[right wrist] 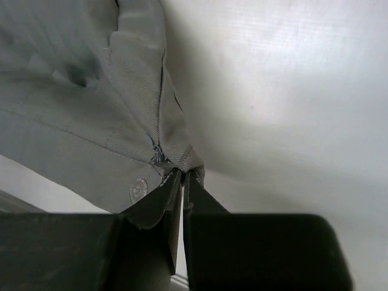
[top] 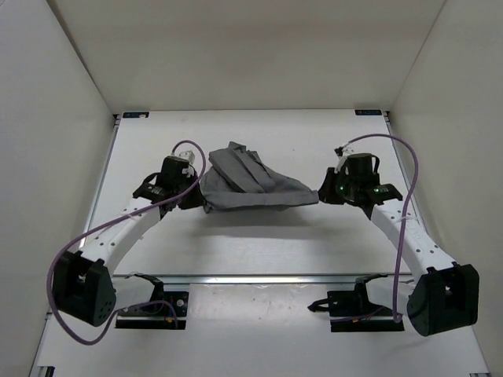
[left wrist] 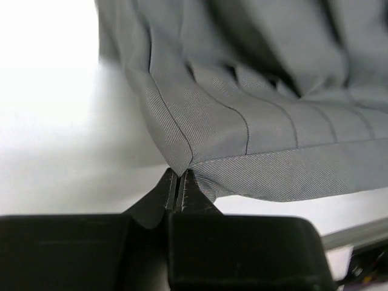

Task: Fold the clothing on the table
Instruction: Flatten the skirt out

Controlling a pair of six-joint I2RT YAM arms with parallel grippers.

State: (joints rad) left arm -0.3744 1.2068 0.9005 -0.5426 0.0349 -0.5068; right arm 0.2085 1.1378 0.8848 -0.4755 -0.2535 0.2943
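The clothing (top: 251, 187) is a dark grey pleated garment stretched between both arms over the middle of the white table (top: 259, 243). My left gripper (top: 196, 198) is shut on the garment's left corner; in the left wrist view its jaws pinch the hem corner (left wrist: 182, 165) with the pleated cloth (left wrist: 260, 115) hanging beyond. My right gripper (top: 322, 195) is shut on the right corner; the right wrist view shows the seam end (right wrist: 182, 162) caught between the closed jaws, with a small button (right wrist: 138, 190) beside them. The cloth sags in the middle and bunches up toward the far left.
White walls enclose the table on the left, right and far sides. A metal rail (top: 259, 277) runs across near the arm bases. Purple cables (top: 75, 251) (top: 409, 196) loop beside each arm. Black corner brackets (top: 135, 115) sit at the far table corners.
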